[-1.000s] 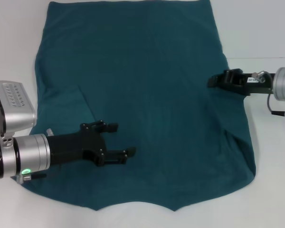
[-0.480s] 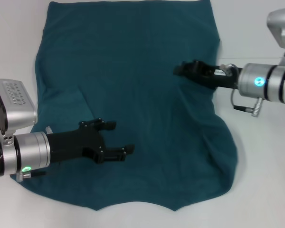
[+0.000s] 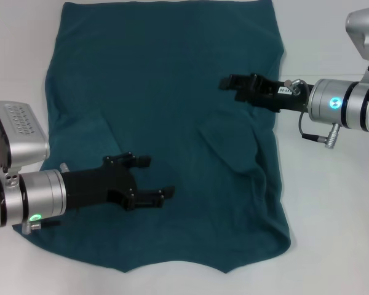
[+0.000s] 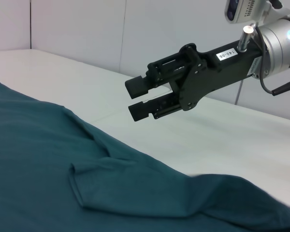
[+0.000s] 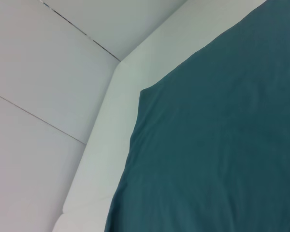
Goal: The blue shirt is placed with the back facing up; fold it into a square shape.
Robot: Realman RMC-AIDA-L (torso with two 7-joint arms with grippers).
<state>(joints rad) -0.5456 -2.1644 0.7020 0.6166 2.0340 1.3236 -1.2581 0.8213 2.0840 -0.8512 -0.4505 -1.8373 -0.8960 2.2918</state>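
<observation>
The blue shirt (image 3: 166, 92) lies flat on the white table, plain side up, no lettering showing. Its right sleeve and side are folded inward as a rumpled flap (image 3: 237, 147), which also shows in the left wrist view as a flap (image 4: 135, 188). My right gripper (image 3: 229, 84) hovers above the shirt's upper right part; in the left wrist view the right gripper (image 4: 142, 98) is open and holds nothing. My left gripper (image 3: 157, 178) hangs over the shirt's lower left area, open and empty. The right wrist view shows only the shirt (image 5: 222, 145), the table and the white walls behind it.
White table (image 3: 332, 215) surrounds the shirt on the right and at the front. A white wall (image 5: 48, 72) rises behind the table's far edge. The shirt's left sleeve (image 3: 80, 141) still lies folded inward.
My right gripper travelled left from the shirt's right edge, dragging the right sleeve inward over the body, and now stands open above the shirt with the flap lying loose. The left arm stayed put.
</observation>
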